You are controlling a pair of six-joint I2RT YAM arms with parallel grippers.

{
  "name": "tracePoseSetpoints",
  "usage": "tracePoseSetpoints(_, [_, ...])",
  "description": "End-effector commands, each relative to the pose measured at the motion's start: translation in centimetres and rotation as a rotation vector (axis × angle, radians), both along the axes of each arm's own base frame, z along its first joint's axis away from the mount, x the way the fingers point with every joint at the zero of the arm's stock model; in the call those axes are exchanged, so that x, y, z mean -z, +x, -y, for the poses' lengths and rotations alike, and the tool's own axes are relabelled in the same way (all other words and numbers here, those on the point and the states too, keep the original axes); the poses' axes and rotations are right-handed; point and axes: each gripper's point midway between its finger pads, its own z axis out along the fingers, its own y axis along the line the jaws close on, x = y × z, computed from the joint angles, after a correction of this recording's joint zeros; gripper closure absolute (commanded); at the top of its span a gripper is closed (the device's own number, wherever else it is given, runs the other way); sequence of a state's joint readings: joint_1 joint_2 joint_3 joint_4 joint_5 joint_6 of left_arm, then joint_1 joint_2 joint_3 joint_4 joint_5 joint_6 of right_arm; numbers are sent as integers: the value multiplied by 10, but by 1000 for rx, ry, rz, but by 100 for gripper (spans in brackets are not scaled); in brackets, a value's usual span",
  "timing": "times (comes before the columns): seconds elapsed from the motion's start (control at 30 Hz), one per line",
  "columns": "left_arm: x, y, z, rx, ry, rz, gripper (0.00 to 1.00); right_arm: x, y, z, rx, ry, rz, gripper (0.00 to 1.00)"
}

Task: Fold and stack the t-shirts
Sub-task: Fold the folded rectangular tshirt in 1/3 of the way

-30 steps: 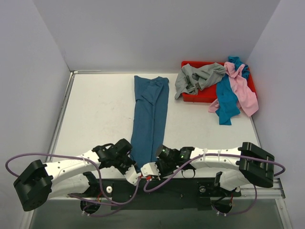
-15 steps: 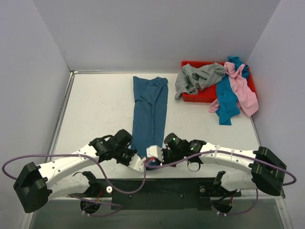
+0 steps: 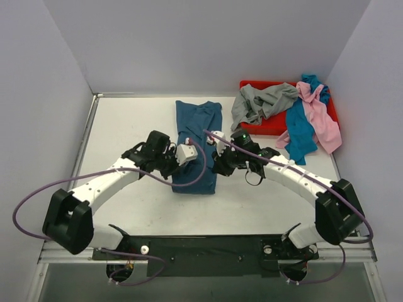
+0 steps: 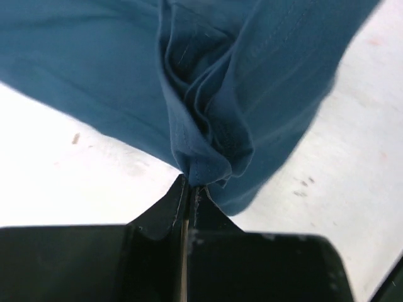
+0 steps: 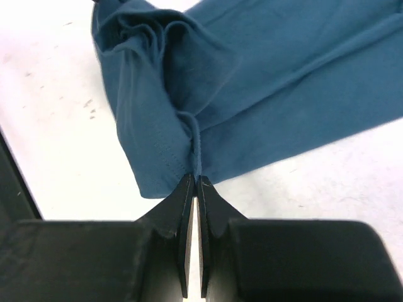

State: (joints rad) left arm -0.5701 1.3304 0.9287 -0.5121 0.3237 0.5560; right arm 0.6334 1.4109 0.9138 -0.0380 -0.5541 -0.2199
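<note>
The table [image 3: 126,138] has the dark teal shirt [image 3: 198,116] at its middle.
The grey shirt [image 3: 261,100], pink shirt [image 3: 321,116] and turquoise shirt [image 3: 299,132] are heaped over the red tray [image 3: 261,129] in the far right corner. My left gripper [image 4: 189,189] and right gripper [image 5: 196,182] each have their jaws pressed together on a bunched teal edge.

The top external camera hangs above and behind the arm bases, tilted down toward the far wall, far enough off to take in the whole table [image 3: 119,135]. Each wrist camera rides just behind its own fingers and looks along them — very near, with cloth and tabletop filling the frame. The left gripper [image 4: 187,186] and right gripper [image 5: 195,180] each show at bottom centre, pinching the dark teal-blue t-shirt [image 4: 277,69]. That shirt and the white surface beside it are what all three views share.
</note>
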Motion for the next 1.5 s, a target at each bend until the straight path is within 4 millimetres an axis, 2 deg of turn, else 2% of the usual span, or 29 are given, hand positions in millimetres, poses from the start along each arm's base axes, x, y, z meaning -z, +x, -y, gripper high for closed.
tracePoseSetpoints(0.0, [-41,71,10,-191,-143,97,100,-14,44,3,133,24,5,100])
tracePoseSetpoints(0.07, [-39,87,15,-193,-149,100,100,-8,61,7,165,15,-3,100])
tracePoseSetpoints(0.1, [-33,93,18,-189,-141,91,100,-14,70,6,173,30,1,100])
tracePoseSetpoints(0.13, [-35,99,21,-186,-146,99,100,-7,74,6,174,19,-20,100])
tracePoseSetpoints(0.17, [-25,103,23,-187,-131,80,100,-11,83,8,185,23,-14,100])
tracePoseSetpoints(0.2, [-25,108,25,-190,-133,80,100,-2,87,8,188,9,-37,100])
tracePoseSetpoints(0.23, [-17,112,25,-200,-124,60,100,-7,96,10,200,13,-28,100])
tracePoseSetpoints(0.27, [-20,118,25,-208,-134,63,100,2,100,10,202,-2,-49,100])
tracePoseSetpoints(0.3, [-12,121,25,-222,-130,39,100,0,107,11,215,2,-51,100])
tracePoseSetpoints(0.33, [-14,127,22,-237,-137,41,100,1,115,11,225,2,-56,100])
tracePoseSetpoints(0.53, [3,152,11,-300,-116,30,100,19,137,9,247,-29,-129,100])
tracePoseSetpoints(0.7, [9,151,25,-229,-160,15,98,33,147,18,298,-50,-179,100])
tracePoseSetpoints(0.8, [15,156,24,-258,-165,29,81,37,152,16,302,-47,-188,100])
tracePoseSetpoints(0.83, [17,158,23,-263,-165,38,64,42,154,16,308,-54,-197,100])
tracePoseSetpoints(0.9, [16,164,19,-299,-157,66,44,44,161,18,347,-67,-196,80])
tracePoseSetpoints(0.93, [15,170,11,-339,-134,91,41,42,167,21,378,-73,-189,65])
tracePoseSetpoints(1.0, [5,180,-1,-386,-110,136,35,32,178,25,430,-74,-165,58])
tracePoseSetpoints(1.03, [-2,185,-9,-401,-109,139,34,21,183,27,446,-58,-151,58])
tracePoseSetpoints(1.1, [-23,174,-3,-307,-160,103,34,3,181,26,465,-23,-146,58])
tracePoseSetpoints(1.13, [-26,164,2,-200,-141,105,43,-4,175,20,431,10,-160,61])
tracePoseSetpoints(1.17, [-22,137,12,-29,-125,69,49,-11,162,8,390,55,-192,69])
tracePoseSetpoints(1.2, [-9,116,14,25,-100,16,63,-15,156,2,377,86,-209,73])
tracePoseSetpoints(1.23, [-4,107,21,69,-78,19,68,-10,136,-9,337,129,-298,79])
tracePoseSetpoints(1.27, [7,101,27,83,-66,21,74,-2,125,-15,320,151,-349,80])
tracePoseSetpoints(1.3, [14,103,25,66,-46,32,75,-1,113,-24,308,188,-429,83])
tracePoseSetpoints(1.37, [18,116,29,14,-68,93,75,13,100,-28,330,200,-517,85])
tracePoseSetpoints(1.47, [1,150,39,-50,-134,239,75,31,106,-28,391,226,-546,86])
